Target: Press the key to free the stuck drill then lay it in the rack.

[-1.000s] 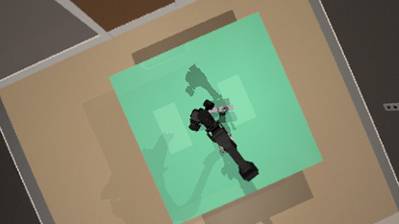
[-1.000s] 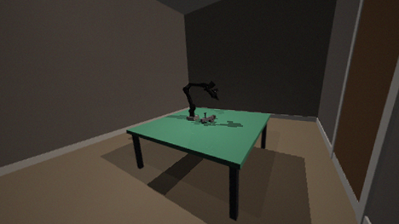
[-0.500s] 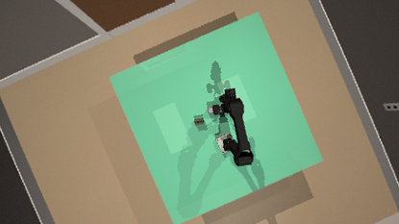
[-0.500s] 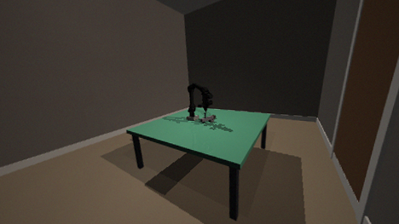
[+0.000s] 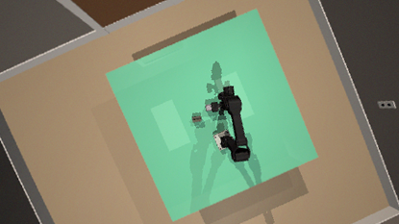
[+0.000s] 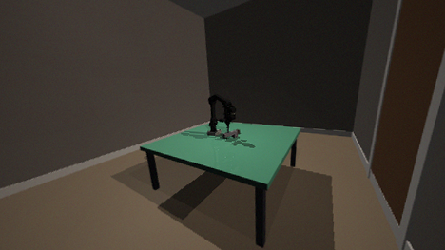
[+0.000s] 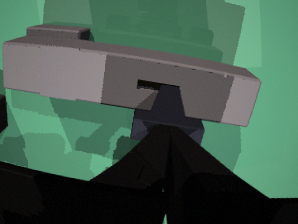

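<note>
The pincer (image 5: 222, 107) (image 6: 228, 130) (image 7: 165, 135) is pointing down with its fingers together, and I am seeing nothing clamped between them. Its tips are lying right at a dark tapered piece (image 7: 169, 102), which is reaching into the slot of a long pale bar (image 5: 209, 108) (image 6: 231, 134) (image 7: 55, 70). That dark piece is probably serving as the key, though the view is too dim to be sure; the bar may be the drill or its holder, and I am not able to say which. So the pressing step seems to be in hand, with the drill not yet being lifted. The next move is calling for a straight, steady push on the key, then a retreat and opening before gripping the drill. A sideways slip could be pushing the bar askew.

Just ahead of the tips, part of the slot is showing, but the pincer and the dark piece are hiding the rest, so contact and depth are staying unclear. Off to the pincer's side, a small brownish block (image 5: 196, 118) (image 7: 2, 115) is sitting apart on the green surface (image 5: 261, 64) (image 6: 255, 157) (image 7: 275, 165), cut off at the wrist view's left edge. Farther back, by the arm's foot, a whitish part (image 5: 218, 139) is lying partly covered by the arm (image 5: 238, 126) (image 6: 212, 111). No rack is making itself plain anywhere.
</note>
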`<action>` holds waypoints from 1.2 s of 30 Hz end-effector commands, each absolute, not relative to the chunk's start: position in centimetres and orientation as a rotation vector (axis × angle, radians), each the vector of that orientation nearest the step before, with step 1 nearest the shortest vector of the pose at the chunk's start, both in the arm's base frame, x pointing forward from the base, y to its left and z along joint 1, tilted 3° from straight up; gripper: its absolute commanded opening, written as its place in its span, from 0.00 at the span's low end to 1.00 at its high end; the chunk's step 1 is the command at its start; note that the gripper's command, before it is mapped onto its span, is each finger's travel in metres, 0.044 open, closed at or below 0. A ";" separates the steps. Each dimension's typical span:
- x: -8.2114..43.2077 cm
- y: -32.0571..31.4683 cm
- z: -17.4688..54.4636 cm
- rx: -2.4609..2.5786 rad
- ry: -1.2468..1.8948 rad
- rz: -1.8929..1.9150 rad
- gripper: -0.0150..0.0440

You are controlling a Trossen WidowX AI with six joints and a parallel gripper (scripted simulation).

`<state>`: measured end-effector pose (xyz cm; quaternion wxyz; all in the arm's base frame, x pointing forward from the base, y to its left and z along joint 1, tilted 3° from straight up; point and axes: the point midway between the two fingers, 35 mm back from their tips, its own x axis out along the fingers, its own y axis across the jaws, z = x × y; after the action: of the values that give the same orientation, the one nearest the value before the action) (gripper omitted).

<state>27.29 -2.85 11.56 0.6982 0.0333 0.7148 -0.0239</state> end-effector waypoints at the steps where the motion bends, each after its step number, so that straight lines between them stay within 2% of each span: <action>1: 27.3 -2.9 11.3 0.074 1.594 -0.061 0.25; 36: 26.9 -2.7 9.9 0.074 1.595 -0.061 0.25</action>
<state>27.56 -2.85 11.07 0.7117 0.0302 0.7013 -0.0271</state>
